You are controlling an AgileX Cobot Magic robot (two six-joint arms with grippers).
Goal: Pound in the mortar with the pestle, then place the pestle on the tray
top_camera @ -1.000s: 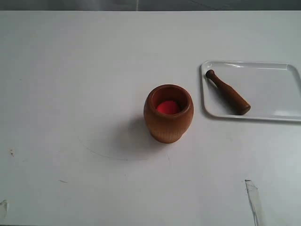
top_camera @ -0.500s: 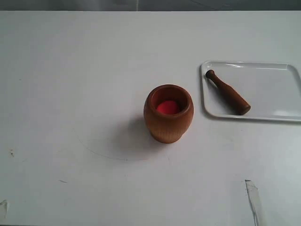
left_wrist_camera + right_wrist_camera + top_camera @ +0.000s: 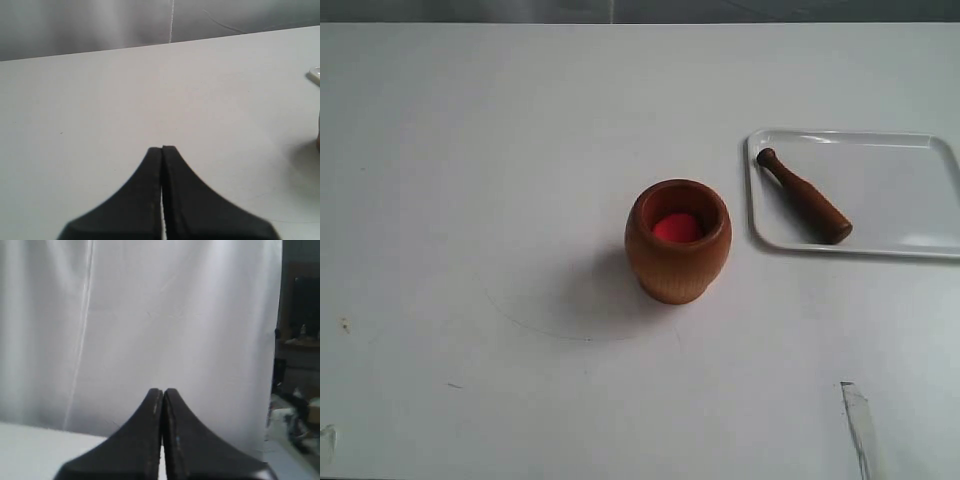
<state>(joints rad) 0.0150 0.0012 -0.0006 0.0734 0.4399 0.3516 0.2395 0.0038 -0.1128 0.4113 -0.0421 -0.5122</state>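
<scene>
The brown wooden mortar (image 3: 677, 241) stands upright near the middle of the white table, a red lump (image 3: 676, 228) inside it. To its right lies the white tray (image 3: 910, 195), and the dark pestle (image 3: 804, 196) rests diagonally on the tray's left part, knobbed end toward the back. Neither arm shows in the exterior view. In the left wrist view my left gripper (image 3: 162, 148) is shut with nothing in it, above bare table. My right gripper (image 3: 163, 390) is shut and empty too, facing a white curtain.
A strip of tape (image 3: 857, 425) sticks to the table at the front right, and small marks (image 3: 344, 324) dot the front left. A white curtain (image 3: 150, 315) hangs behind the table. A sliver of the tray's rim (image 3: 315, 75) shows in the left wrist view.
</scene>
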